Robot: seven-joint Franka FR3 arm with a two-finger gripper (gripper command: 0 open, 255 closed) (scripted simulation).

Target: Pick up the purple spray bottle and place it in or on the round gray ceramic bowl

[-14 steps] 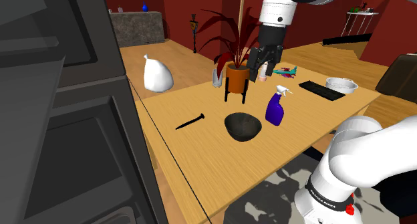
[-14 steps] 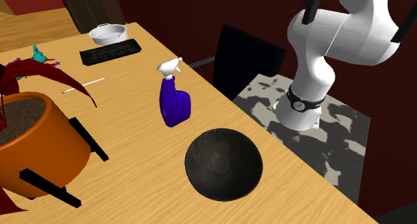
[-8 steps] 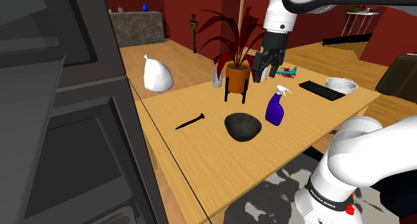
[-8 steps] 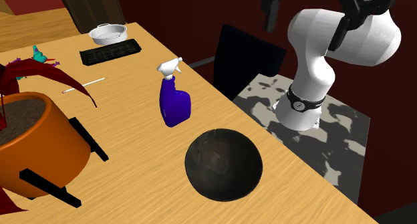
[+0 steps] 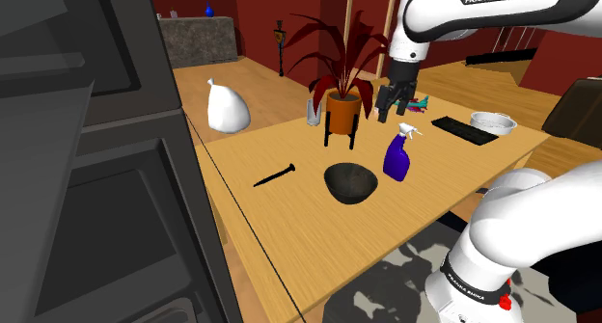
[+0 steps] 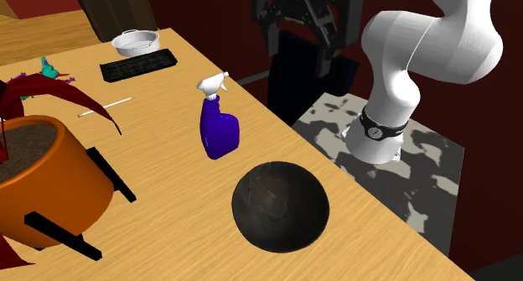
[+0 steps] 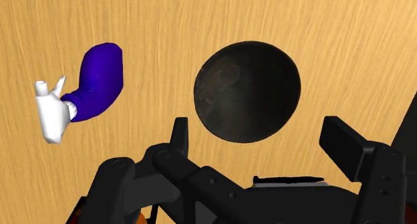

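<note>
Two fingers (image 7: 344, 144) of the gripper (image 6: 298, 58) stand wide apart, clasping nothing, in the air above the table (image 5: 280, 220). The bottle (image 6: 220, 130) stands upright on the table, just beside the dark bowl (image 6: 279, 205) and not touching it.

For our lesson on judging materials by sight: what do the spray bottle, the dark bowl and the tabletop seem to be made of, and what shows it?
The spray bottle looks plastic: smooth, faintly shiny purple body, white trigger head. The bowl is dark, mottled, matte: perhaps ceramic or stone, the look leaves it open. The tabletop looks like light wood: grain lines show.
</note>
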